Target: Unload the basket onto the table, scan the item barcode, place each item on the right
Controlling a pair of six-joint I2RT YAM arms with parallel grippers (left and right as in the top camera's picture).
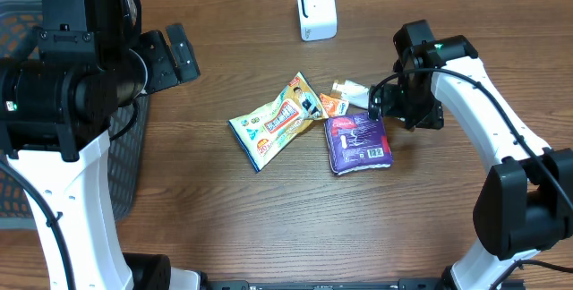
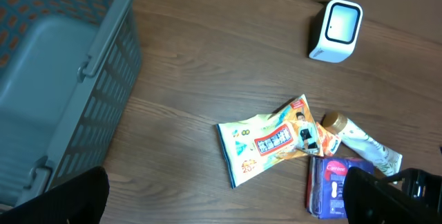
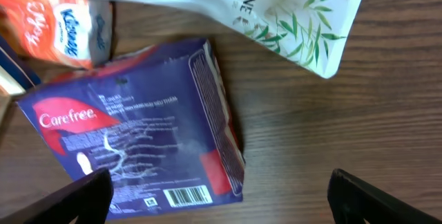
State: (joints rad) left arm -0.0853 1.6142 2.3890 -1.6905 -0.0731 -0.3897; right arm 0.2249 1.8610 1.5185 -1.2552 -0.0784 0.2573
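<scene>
**A:** Where is the item?

**B:** The flat purple plastic Carefree pack (image 1: 357, 143) lies on the brown wooden counter (image 1: 224, 218), right of centre. Its white barcode (image 3: 188, 196) faces up near 1 corner. The small orange tissue packet (image 3: 62, 23) touches it, and the white tube printed with green leaves (image 3: 276, 10) runs just beside its upper edge.

**A:** How will it handle?

**B:** I judge it light, soft and puffy, with a slick film that crumples, and not fragile. I would pinch it across its 2 short sides, away from the barcode, so no finger covers the bars.

**A:** And the tools?

**B:** The right tool (image 3: 219, 186) hovers just over the pack, released, its 2 fingers spread wide with nothing between them. The left tool (image 2: 224, 196) is spread and empty too, well apart from the pile, near the grey plastic mesh basket (image 2: 62, 79).

**A:** Any room to work?

**B:** The white box-shaped scanner (image 1: 316, 10) stands toward the far edge, with bare wood between it and the pile. The yellow-green snack pouch (image 1: 273, 122) lies left of the pack, beyond the orange packet. The wood looks flat and smooth, so the pack may slide rather than lift.
</scene>
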